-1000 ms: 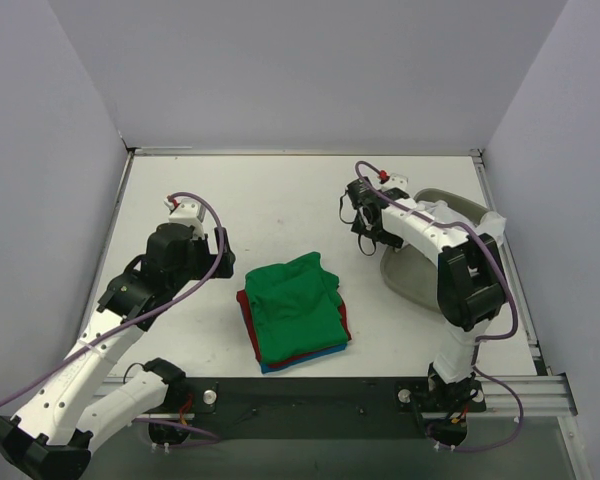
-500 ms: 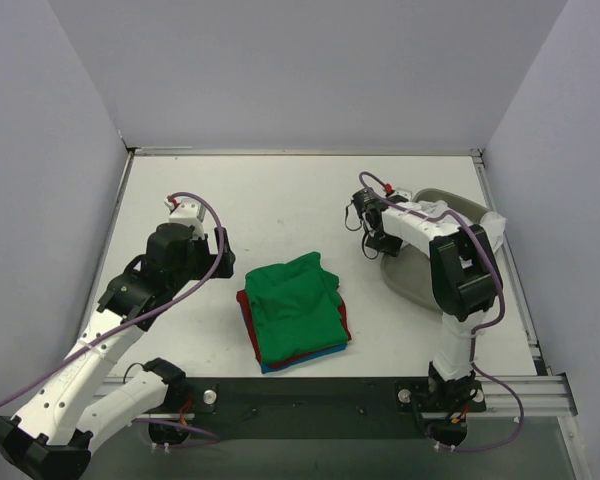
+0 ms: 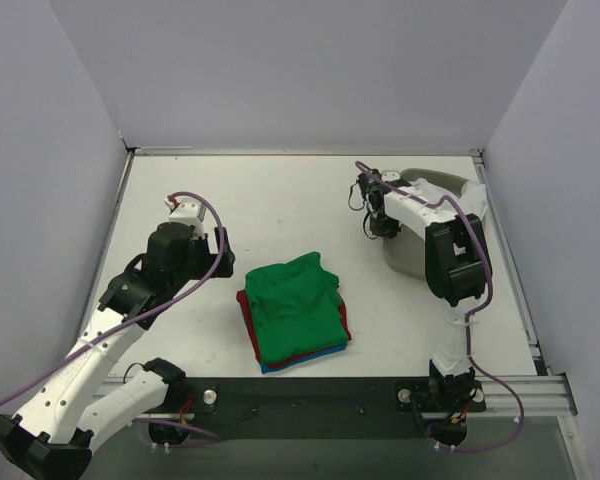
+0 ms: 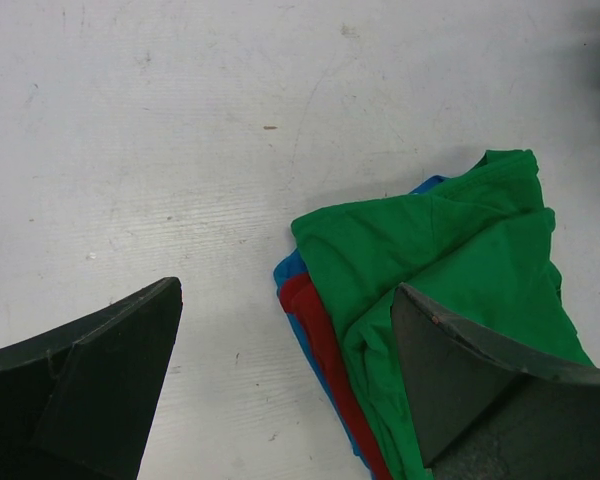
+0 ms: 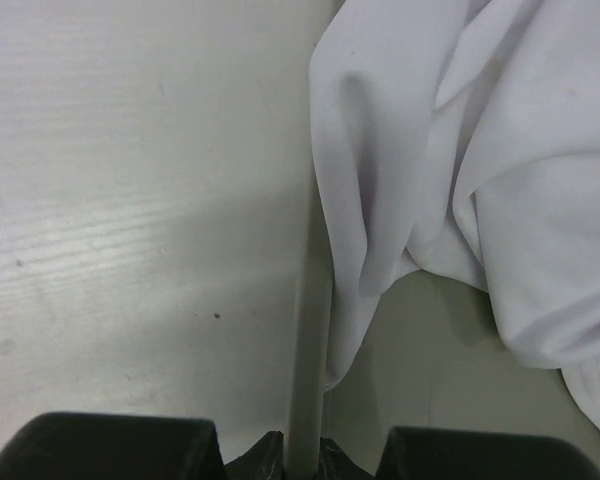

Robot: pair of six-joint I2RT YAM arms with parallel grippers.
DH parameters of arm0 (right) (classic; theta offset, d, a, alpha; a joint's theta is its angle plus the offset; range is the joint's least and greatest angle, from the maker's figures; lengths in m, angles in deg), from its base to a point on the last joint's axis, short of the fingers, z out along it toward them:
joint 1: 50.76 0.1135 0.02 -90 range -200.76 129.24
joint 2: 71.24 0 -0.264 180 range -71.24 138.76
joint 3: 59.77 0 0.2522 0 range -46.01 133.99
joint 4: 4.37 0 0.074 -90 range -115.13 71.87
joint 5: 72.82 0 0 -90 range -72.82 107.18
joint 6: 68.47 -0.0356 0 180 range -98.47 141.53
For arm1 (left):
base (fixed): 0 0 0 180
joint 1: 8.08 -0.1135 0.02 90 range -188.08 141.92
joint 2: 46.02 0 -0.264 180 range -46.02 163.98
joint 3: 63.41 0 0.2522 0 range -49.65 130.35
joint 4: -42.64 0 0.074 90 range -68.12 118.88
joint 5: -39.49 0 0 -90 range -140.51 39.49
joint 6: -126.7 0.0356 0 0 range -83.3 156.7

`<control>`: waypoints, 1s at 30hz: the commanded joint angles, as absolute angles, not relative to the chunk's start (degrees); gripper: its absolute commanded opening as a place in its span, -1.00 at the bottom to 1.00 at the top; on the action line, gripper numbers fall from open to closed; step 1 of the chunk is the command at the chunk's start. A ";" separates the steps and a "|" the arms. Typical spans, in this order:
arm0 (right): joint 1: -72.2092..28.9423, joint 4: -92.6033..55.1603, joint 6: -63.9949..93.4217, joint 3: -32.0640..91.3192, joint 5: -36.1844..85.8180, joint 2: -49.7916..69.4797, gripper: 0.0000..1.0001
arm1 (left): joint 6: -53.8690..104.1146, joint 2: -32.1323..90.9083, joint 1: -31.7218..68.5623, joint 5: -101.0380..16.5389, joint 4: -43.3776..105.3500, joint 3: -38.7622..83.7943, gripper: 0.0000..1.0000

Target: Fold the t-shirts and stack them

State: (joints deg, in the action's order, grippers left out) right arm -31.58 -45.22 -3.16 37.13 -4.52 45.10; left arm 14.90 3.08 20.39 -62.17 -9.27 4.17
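While left fingers [image 4: 80, 390] hang spread, right fingers [image 5: 120, 450] straddle the tray [image 5: 308, 300] rim, parted.

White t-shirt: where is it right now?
Right wrist view: the white t-shirt lies bunched in the tray, against its rim, just ahead of the right gripper. Top view: tray at the table's far right.
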 commanded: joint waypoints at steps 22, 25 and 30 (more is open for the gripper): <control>-50.41 -64.26 22.31 80.35 25.16 69.55 -1.00 | 14.99 4.60 20.57 -59.57 -6.27 3.43 0.90; -50.67 -66.29 25.65 82.14 25.44 71.67 -1.00 | 14.73 5.13 20.75 -59.13 -6.36 3.35 0.90; -52.78 -67.35 29.08 83.36 24.30 72.73 -1.00 | 15.08 6.01 20.66 -58.51 -5.75 2.91 0.91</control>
State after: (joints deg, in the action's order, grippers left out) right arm -51.47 -60.52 24.69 81.98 19.94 70.34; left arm 14.86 5.53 20.48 -59.83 -8.96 3.43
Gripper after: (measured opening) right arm 0.133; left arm 0.952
